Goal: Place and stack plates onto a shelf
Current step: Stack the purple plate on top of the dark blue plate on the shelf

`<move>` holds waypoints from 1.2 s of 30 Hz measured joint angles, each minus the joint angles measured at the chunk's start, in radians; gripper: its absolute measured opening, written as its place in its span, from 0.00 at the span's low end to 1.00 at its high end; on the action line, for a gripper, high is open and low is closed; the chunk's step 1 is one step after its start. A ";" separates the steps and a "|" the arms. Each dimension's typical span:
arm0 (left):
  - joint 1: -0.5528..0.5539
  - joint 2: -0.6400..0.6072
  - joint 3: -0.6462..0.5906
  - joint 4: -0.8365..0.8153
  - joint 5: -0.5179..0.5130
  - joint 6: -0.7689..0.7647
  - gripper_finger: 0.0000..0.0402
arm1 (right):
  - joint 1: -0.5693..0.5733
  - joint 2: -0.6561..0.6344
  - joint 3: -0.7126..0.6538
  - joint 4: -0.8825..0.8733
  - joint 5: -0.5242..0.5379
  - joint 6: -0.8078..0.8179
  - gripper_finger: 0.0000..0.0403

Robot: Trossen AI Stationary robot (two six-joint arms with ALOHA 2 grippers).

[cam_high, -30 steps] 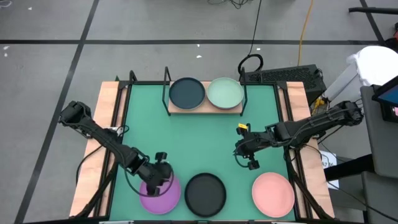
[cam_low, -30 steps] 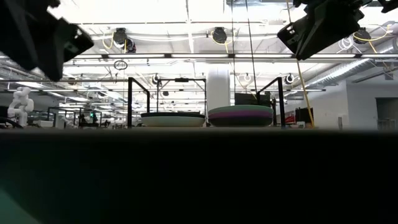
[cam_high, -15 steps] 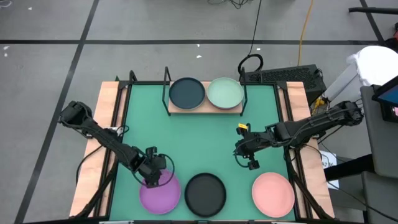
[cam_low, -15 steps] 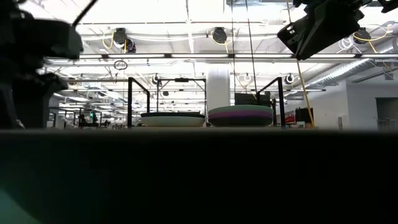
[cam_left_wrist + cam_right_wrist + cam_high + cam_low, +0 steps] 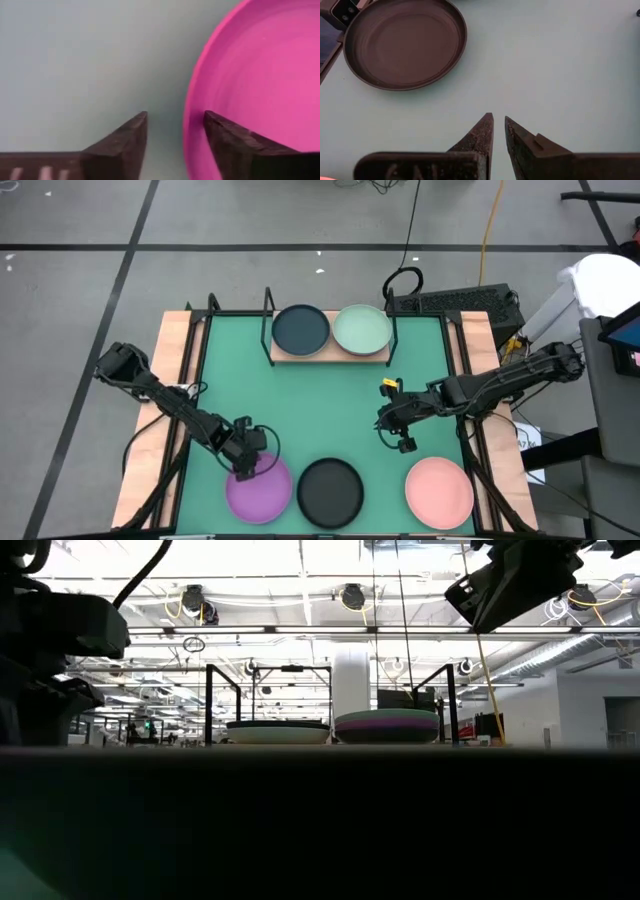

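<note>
Green matte table (image 5: 320, 410). Light-wood shelf (image 5: 330, 356) at the far edge carries round, shallow plate stacks. Purple plate (image 5: 258, 490) lies flat at the near edge; left gripper (image 5: 175, 131), parted, straddles its rim. Right gripper (image 5: 498, 131) hovers mid-table, nearly closed, empty.

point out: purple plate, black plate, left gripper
purple plate (image 5: 262, 492): high view, on its bare centre.
black plate (image 5: 331, 491): high view, on its centre.
left gripper (image 5: 175, 131): left wrist view, midway between the fingertips, straddling the purple plate's rim.
</note>
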 joint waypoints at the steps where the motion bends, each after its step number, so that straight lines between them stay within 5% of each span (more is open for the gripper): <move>1: 0.000 0.000 0.000 0.012 0.010 0.009 0.45 | 0.000 0.000 0.000 0.000 0.000 0.000 0.08; 9: 0.026 0.000 0.012 0.088 0.019 0.090 0.05 | 0.000 0.000 0.000 0.000 0.000 -0.005 0.08; 36: 0.421 0.000 0.409 -0.234 -0.092 0.318 0.03 | 0.000 0.000 0.000 0.029 0.000 -0.046 0.08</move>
